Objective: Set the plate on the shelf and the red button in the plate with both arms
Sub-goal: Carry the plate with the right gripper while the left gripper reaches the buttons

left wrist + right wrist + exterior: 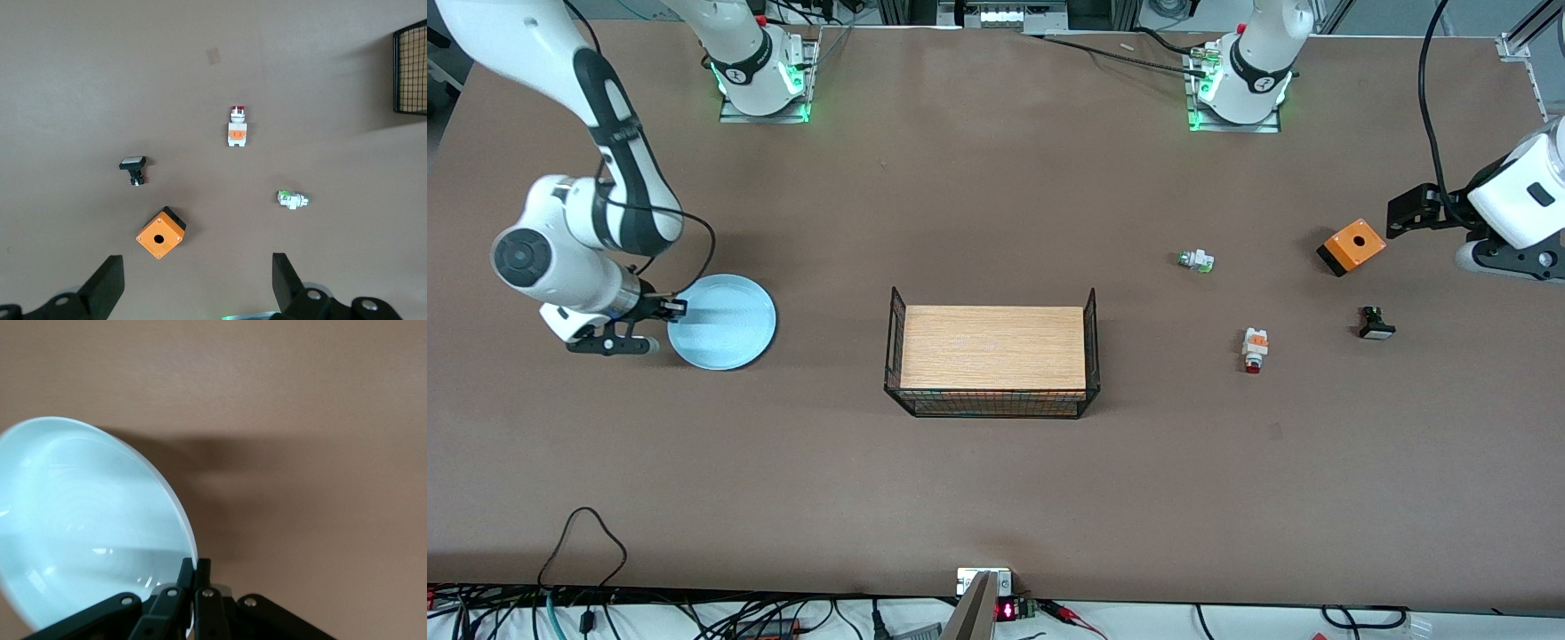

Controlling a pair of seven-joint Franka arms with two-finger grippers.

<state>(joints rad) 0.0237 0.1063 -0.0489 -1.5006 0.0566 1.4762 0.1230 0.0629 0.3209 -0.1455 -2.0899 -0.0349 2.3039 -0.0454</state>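
The landmark is the wire basket [992, 356] with a wooden board in it, standing mid-tabletop [996, 480].

The plate [725, 321] lies toward the right arm's end of the tabletop, well apart from the basket and about level with it. The right claw [665, 310] is at the plate's rim on the side away from the basket; in the right wrist view its fingers [202, 577] are pinched together on the rim of the plate [80, 520], one above and one below the edge.

The red button [1255, 348] lies toward the left arm's end, apart from the basket and about level with it, its red tip pointing toward the front camera. In the left wrist view the red button [237, 127] lies free on the tabletop, touching nothing.

A white part with a green tip [1196, 260] lies farther from the front camera than the red button. An orange box with a black hole [1352, 245] and a small black part [1376, 324] lie still nearer the left arm's end.

The left claw [1400, 213] hangs above the tabletop just beside the orange box, past it from the basket. Its fingers [110, 280] are spread wide, holding nothing.
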